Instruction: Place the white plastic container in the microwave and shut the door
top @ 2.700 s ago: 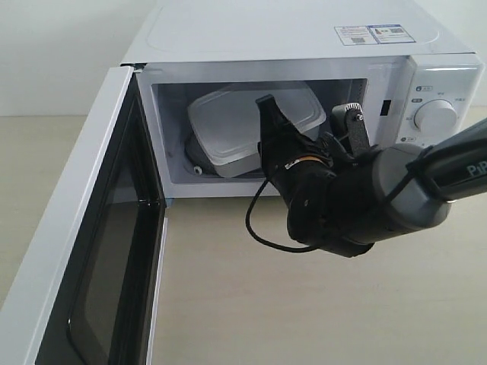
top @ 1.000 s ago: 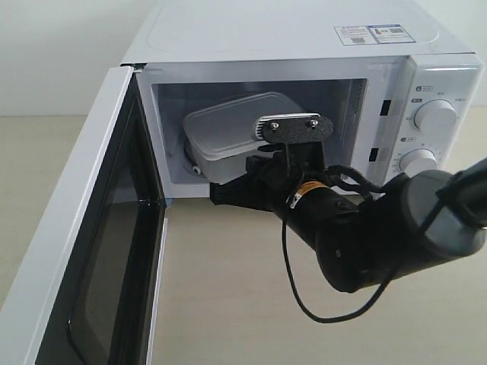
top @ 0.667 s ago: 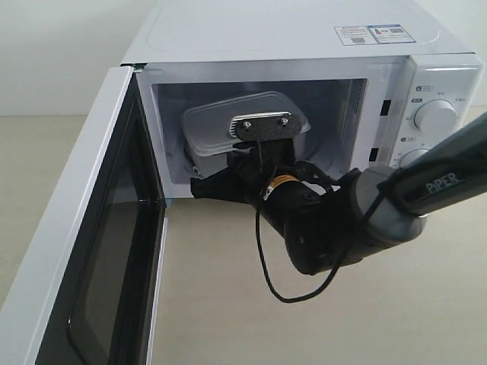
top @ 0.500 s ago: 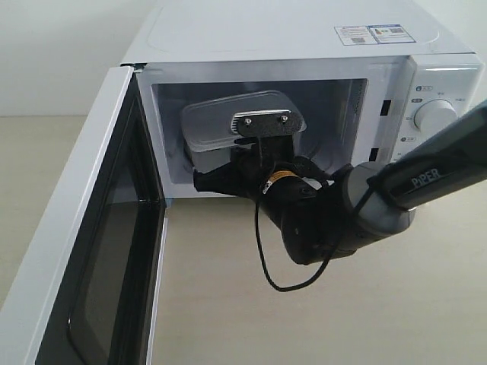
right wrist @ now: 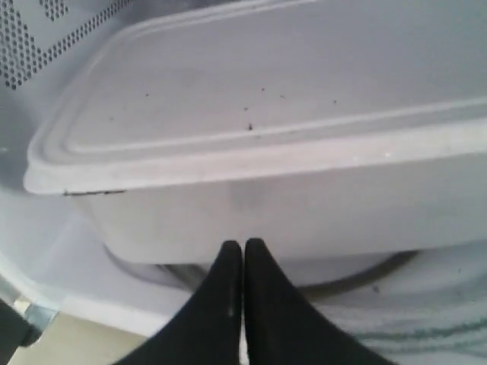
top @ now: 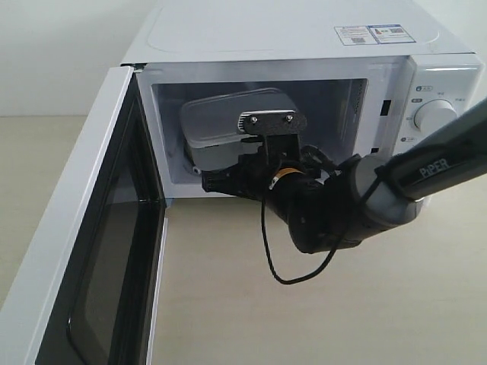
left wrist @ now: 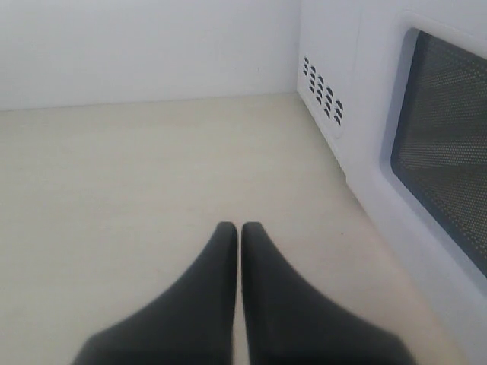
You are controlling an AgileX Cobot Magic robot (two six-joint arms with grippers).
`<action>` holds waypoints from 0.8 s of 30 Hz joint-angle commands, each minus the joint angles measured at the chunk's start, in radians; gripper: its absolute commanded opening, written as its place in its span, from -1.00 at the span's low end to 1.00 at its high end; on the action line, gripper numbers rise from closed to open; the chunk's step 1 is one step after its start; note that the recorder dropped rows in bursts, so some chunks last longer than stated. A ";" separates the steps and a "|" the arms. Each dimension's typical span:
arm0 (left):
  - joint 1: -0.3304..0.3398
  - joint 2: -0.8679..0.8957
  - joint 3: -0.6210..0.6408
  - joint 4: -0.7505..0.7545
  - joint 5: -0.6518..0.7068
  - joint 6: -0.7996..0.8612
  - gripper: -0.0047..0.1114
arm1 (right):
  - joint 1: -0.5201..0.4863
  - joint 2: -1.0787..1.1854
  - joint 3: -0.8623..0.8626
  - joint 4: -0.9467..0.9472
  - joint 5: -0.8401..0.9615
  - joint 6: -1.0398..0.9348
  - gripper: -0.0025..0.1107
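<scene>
The white plastic container (top: 221,122) sits in the left half of the microwave (top: 289,38) cavity, lid up and slightly tilted. My right gripper (top: 205,181) reaches into the opening, shut, with nothing held. In the right wrist view its tips (right wrist: 243,245) press on the lower side wall of the container (right wrist: 266,129), just above the glass turntable (right wrist: 365,285). The door (top: 84,228) stands wide open to the left. My left gripper (left wrist: 240,226) is shut and empty over the table, beside the outer face of the door (left wrist: 373,152); the exterior view does not show it.
The upper of the microwave's round knobs (top: 435,115) is on the panel at the right, above my right arm. A black cable (top: 285,266) loops below the right wrist. Vent holes (left wrist: 323,95) mark the microwave's side wall. Beige tabletop (top: 304,319) lies in front.
The right gripper has moved left and lower, against the container. The container has shifted back and left and lies flatter than before. The left gripper stays shut; the right has closed.
</scene>
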 commanded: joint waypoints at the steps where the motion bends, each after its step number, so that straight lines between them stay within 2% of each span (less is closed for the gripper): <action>1: 0.003 -0.002 0.003 0.000 -0.004 0.004 -0.85 | -0.006 -0.098 0.069 0.000 0.009 -0.004 -0.96; 5: 0.003 -0.002 0.003 0.000 -0.004 0.004 -0.85 | -0.004 -0.208 0.167 0.000 0.030 -0.004 -0.96; 11: 0.003 -0.002 0.003 0.000 -0.004 0.004 -0.85 | -0.004 -0.365 0.305 0.000 0.166 -0.004 -0.96; 17: 0.003 -0.002 0.003 0.000 -0.004 0.004 -0.85 | -0.004 -0.542 0.374 0.000 0.428 -0.014 -0.96; 24: 0.003 -0.002 0.003 0.000 -0.004 0.004 -0.85 | -0.004 -0.736 0.376 0.000 0.768 -0.031 -0.96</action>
